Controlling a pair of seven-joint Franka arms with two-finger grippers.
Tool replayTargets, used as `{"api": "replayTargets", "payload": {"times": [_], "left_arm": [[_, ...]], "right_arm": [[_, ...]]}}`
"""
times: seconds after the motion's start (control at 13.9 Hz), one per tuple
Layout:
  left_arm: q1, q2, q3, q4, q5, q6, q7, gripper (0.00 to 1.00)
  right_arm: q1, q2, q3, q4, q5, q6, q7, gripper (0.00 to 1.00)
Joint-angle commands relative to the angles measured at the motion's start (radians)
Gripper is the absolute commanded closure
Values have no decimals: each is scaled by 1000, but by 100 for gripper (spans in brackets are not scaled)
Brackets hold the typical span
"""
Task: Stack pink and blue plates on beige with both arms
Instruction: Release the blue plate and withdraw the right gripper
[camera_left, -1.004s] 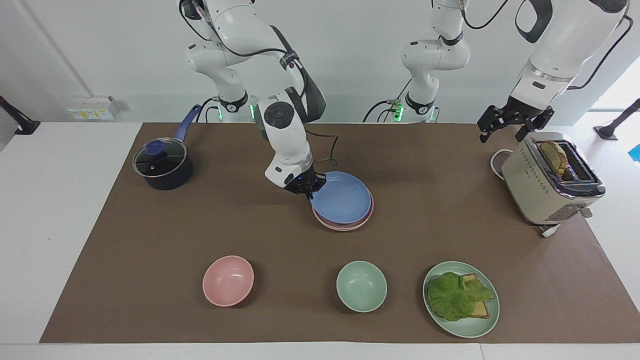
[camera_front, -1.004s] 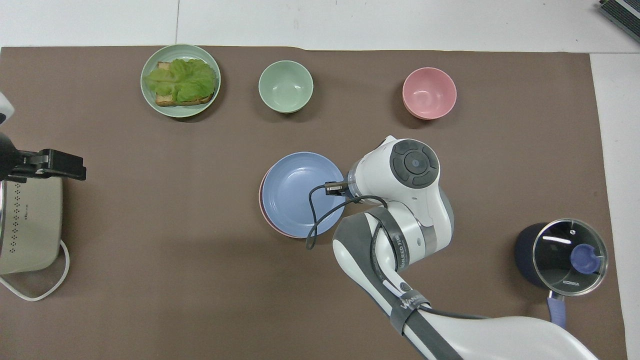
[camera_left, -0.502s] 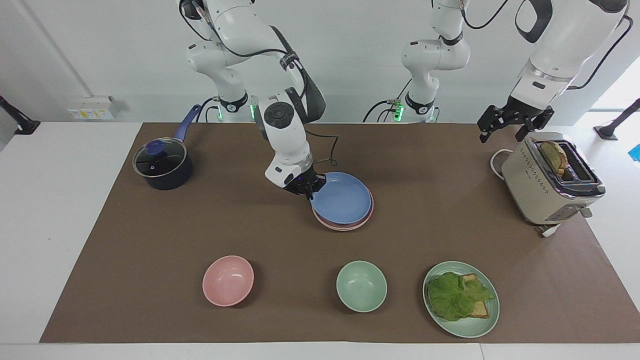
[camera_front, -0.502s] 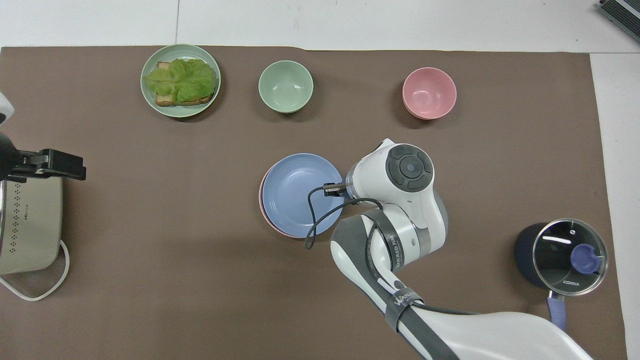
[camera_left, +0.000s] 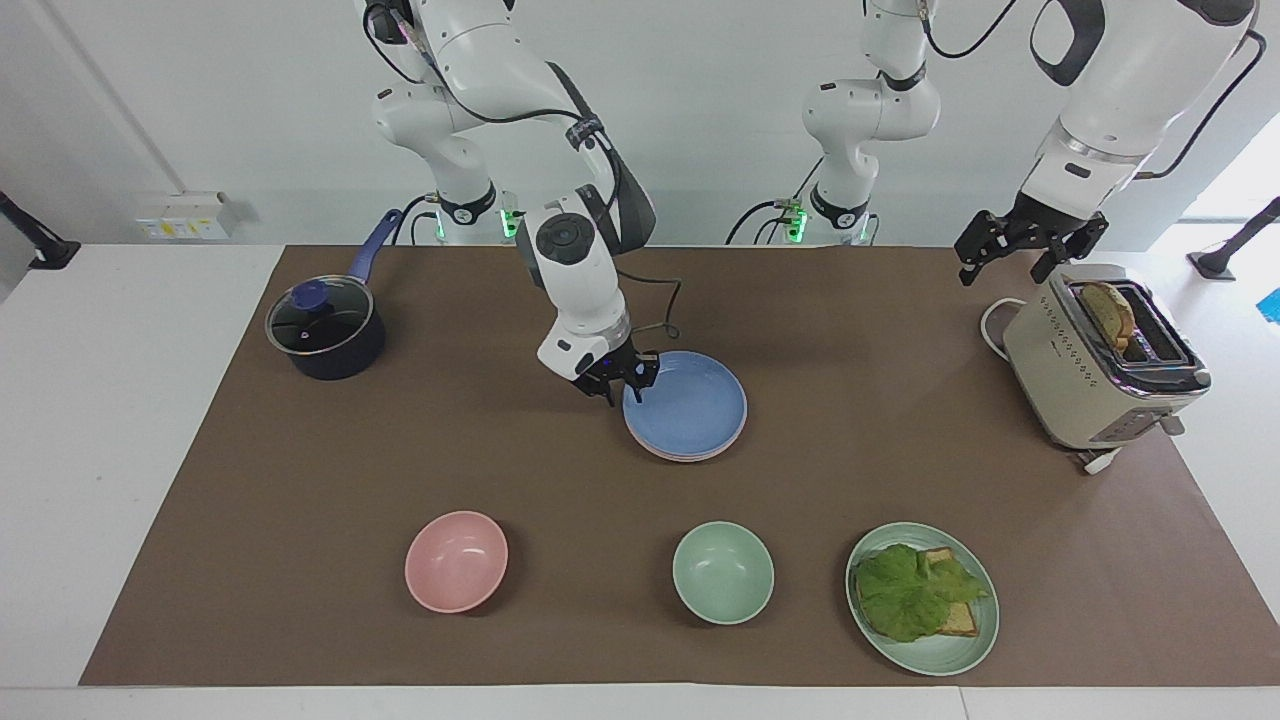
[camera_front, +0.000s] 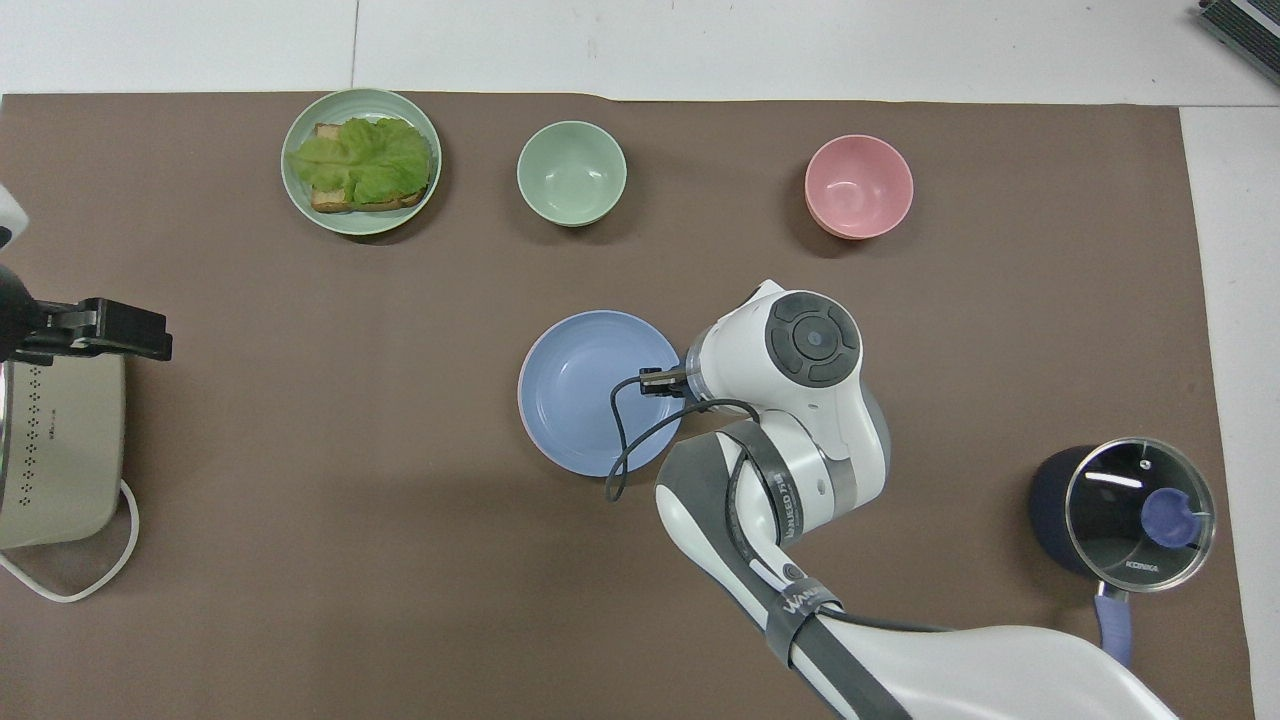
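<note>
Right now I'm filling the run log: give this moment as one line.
stack: round matte periwinkle blue plate topmost, released | right gripper: open at its rim | left gripper: open, waiting over cream boxy toaster

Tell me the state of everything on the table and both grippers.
Periwinkle blue round plate, flat on top of the stack.
Pale pink round plate, beneath, rim showing.
Dark saucepan, glass lid on.
Cream boxy toaster, bread slice sticking up.
Pale green plate, holding lettuce-topped bread.
Green bowl, empty.
Pink bowl, empty.
Right gripper, open beside blue plate's rim.
Left gripper, open above toaster.
</note>
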Motion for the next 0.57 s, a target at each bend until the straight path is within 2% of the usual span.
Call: {"api": "replayTargets", "payload": {"times": [0.0, 0.36, 0.5], "left_arm": [[10, 0, -5, 9, 18, -14, 4, 0], [10, 0, -5, 9, 18, -14, 4, 0], [10, 0, -5, 9, 18, -14, 4, 0]], "right_arm": [[-14, -16, 0, 17, 25, -1, -4, 0], [-136, -129, -9, 35, -6, -99, -12, 0], [-173, -163, -11, 46, -57, -155, -6, 0]]}}
